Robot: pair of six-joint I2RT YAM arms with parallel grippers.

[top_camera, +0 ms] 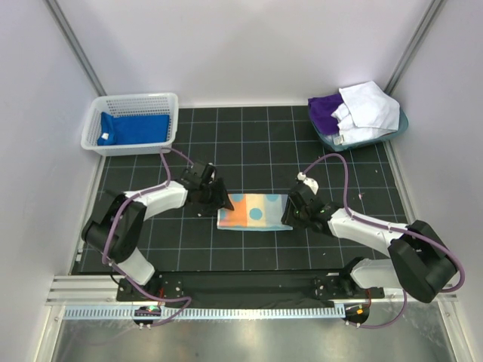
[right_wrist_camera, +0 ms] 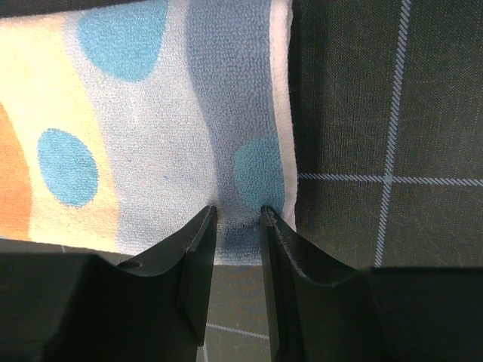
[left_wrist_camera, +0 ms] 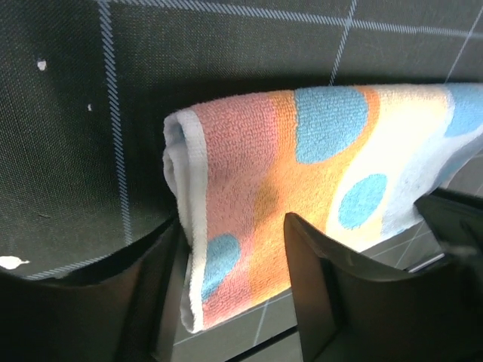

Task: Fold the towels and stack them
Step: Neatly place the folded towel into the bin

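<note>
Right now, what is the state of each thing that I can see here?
polka-dot towel, folded, lying between both tools.
left tool, jaws astride the towel's left end; grip unclear.
right tool, part open at the towel's right edge.
blue towel, folded, inside the basket.
purple towel, unfolded, heaped in the tub.
white towel, unfolded, heaped in the tub.

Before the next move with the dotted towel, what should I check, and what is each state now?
1. Polka-dot towel folded, between both grippers: ok.
2. Left gripper straddles the towel's end: ok.
3. Left grip firm: cannot tell.
4. Right gripper at the opposite edge: ok; grip: cannot tell.
5. Blue towel folded in the basket: ok.
6. White towel and purple towel folded: not ok, heaped in the tub.
</note>
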